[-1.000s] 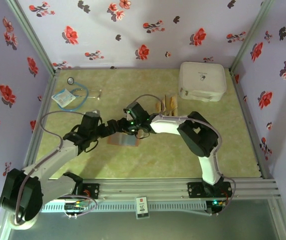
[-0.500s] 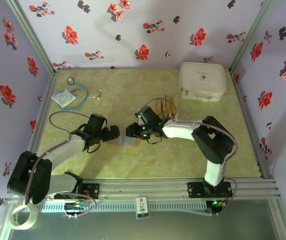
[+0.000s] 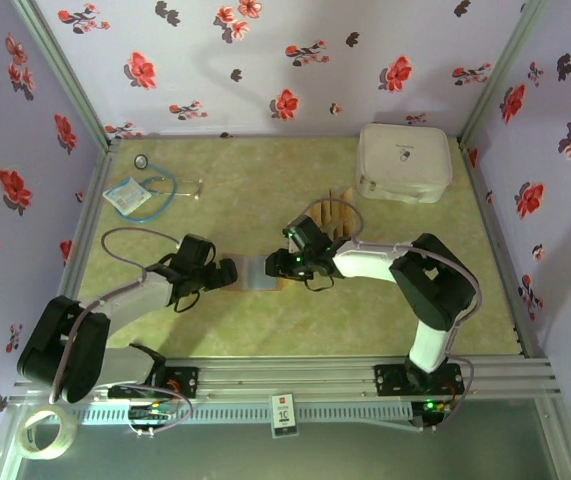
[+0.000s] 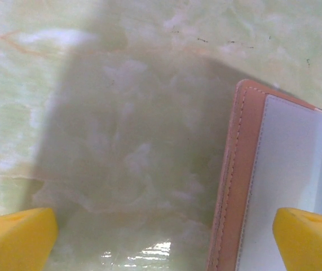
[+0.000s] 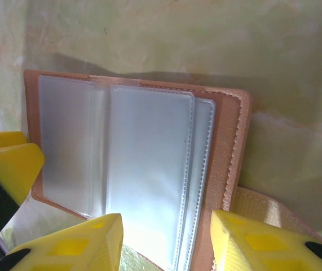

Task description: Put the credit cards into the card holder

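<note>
Top external: the opened card holder (image 3: pixel 253 272) lay on the worktop (image 3: pixel 265 180), with the credit cards (image 3: pixel 327 211) behind it. Left wrist: the left hand (image 4: pixel 161 234) gaped wide and empty; it should pin the cover flat. Right wrist: the right hand (image 5: pixel 166 243) stood half-open over the sleeves, its grip unclear.

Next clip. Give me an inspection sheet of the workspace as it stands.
Surface: green marbled table, no spills seen.
Job's things: card holder lies open, clear sleeves up; cards bunched near the white case, apart from the card holder.
Clutter: white case, stethoscope, tape roll off the table.
Grippers: left gripper open at the card holder's edge; right gripper open over the sleeves.
Cables: grey cable loops on both arms; one arcs over the cards.
Surroundings: floral walls, metal rail.
</note>
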Robot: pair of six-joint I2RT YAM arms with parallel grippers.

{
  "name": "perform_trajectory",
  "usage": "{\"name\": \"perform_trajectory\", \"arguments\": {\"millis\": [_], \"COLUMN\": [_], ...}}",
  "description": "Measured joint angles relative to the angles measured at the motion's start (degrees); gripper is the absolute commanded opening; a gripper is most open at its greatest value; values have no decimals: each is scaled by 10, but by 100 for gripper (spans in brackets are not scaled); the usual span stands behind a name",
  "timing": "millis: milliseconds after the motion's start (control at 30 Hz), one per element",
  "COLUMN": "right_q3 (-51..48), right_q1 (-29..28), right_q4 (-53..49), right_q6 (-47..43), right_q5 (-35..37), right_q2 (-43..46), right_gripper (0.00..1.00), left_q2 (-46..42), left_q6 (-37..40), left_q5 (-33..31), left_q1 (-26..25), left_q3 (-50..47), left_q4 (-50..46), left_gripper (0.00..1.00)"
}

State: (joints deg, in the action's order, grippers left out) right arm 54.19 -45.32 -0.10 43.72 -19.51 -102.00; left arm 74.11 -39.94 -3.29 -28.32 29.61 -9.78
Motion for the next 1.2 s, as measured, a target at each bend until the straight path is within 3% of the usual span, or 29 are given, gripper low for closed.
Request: {"name": "perform_trajectory", "arguments": {"millis": [233,533,767,933,1200], "right_q3": [-6,-9,-110,-156,-131], "right_q1": [1,2,23,42,72], "right_q4": [-16,-89,-131,-161,-167], "right_q6": [-3,-41,-66,-77,-110], "right_q5": [0,14,48,78,110], "right_q2": [18,129,206,215,193], "right_gripper": [45,45,45,44,43], "left_q2": [2,-8,-30,-35,-35], "left_q6": [-3,-4,-4,-4,-4], "left_q5": [-17,-10,-1,4,5], "left_q1": [-14,-15,-17,-17,-17], "left_q3": [-2,4,35,58,65], "left_q4": [3,-10,-43,-54,-62], "left_gripper": [100,100,100,100,100]}}
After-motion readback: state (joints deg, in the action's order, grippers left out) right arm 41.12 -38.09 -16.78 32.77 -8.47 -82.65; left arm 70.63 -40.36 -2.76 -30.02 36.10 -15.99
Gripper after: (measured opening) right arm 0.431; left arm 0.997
